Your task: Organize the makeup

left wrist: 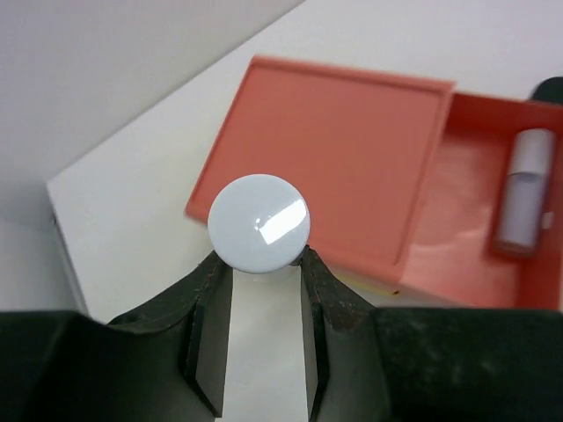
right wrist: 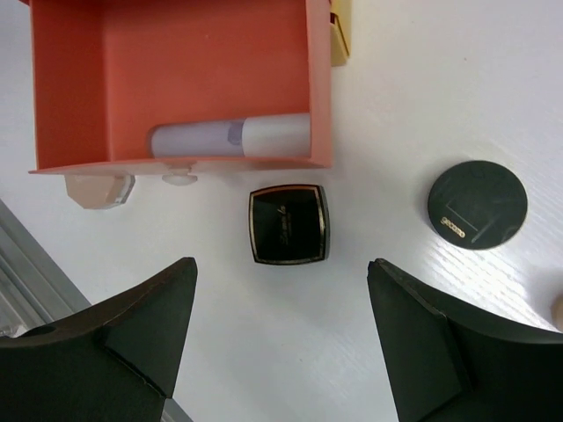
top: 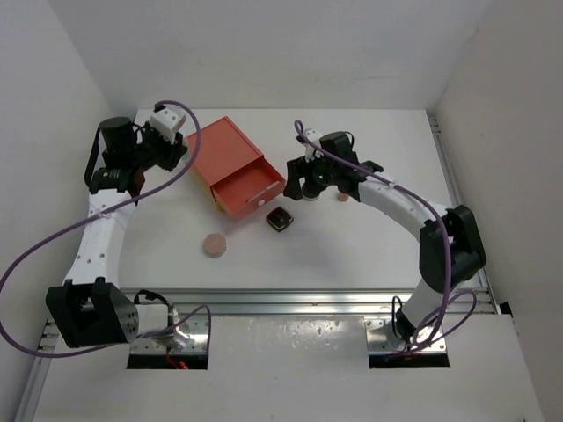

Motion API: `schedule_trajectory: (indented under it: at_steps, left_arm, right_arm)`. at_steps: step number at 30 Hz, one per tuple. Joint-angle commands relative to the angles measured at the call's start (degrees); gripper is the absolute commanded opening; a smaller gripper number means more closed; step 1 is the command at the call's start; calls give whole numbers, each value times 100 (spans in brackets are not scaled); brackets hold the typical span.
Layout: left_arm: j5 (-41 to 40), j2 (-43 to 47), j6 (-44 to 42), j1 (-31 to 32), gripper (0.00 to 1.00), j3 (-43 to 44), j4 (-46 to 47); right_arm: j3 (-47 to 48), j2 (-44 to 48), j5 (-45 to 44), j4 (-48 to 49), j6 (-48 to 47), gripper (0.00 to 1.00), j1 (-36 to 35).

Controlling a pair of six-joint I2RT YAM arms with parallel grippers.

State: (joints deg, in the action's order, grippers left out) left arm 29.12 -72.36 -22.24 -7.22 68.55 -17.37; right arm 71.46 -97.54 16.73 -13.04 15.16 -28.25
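Left tool [left wrist: 259,258], white round item [left wrist: 259,220] between fingers

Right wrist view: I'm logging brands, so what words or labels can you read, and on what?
None can be read.
Gold script on the glossy black square compact: too blurred to read.
Small gold mark on the matte black round compact: too small to read.

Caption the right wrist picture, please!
Open right gripper hovers over the black square compact beside the orange drawer.

left arm [top: 98,233] / right arm [top: 398,200]: white links, black joints | cables [top: 31,251]: purple, one per arm | end effector fingers [right wrist: 132,343]: matte black, wedge-shaped
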Motion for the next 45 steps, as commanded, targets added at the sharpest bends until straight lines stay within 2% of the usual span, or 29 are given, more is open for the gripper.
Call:
schedule_trajectory:
  at_steps: [1, 6, 12, 17, 24, 32, 33, 34, 35, 37, 38, 43, 45]
  left_arm:
    - [480, 81, 9, 493, 0, 412, -478]
    - [139, -313, 9, 1222, 0, 860, -671]
    - [-520, -1025, -280, 2075, 0, 1502, -1224]
    - [-1092, -1597, -509, 2365, 0, 2073, -1813]
    - [-1962, -2080, -703, 2849, 0, 2328, -2893]
    - [-2323, -2651, -756, 2955, 0, 2399, -3124]
    - [-2445, -2756, -703, 2955, 20, 2452, -3124]
    - [-2447, -2757, -703, 2955, 20, 2452, -3124]
    - [-2447, -2757, -642, 2955, 36, 2452, -3072]
    - [-2508, -2757, -580, 2955, 44, 2452, -3071]
    - [-2508, -2757, -580, 2955, 56, 2452, -3071]
    - [-2508, -2757, -466, 2955, 66, 2452, -3018]
    - [-2508, -2757, -413, 2955, 66, 2505, -2966]
  right_arm:
    - [-159, 393, -335, 188, 48, 79, 47]
    - [-405, 604, -688, 397, 338, 77, 56]
    - [-458, 394, -628, 671, 620, 76, 4]
    - [-484, 384, -610, 618, 576, 76, -67]
    - [-695, 516, -671, 566, 506, 76, -75]
    - [-669, 472, -671, 539, 488, 76, -67]
    - [-660, 481, -680, 522, 462, 76, -84]
    - [-660, 490, -680, 522, 462, 76, -84]
    - [-668, 499, -680, 495, 444, 76, -84]
    - [-669, 516, -680, 469, 427, 78, -75]
    - [-677, 516, -689, 469, 427, 78, -75]
    - [-651, 499, -680, 486, 427, 79, -93]
    - [-634, 499, -662, 451, 400, 79, -93]
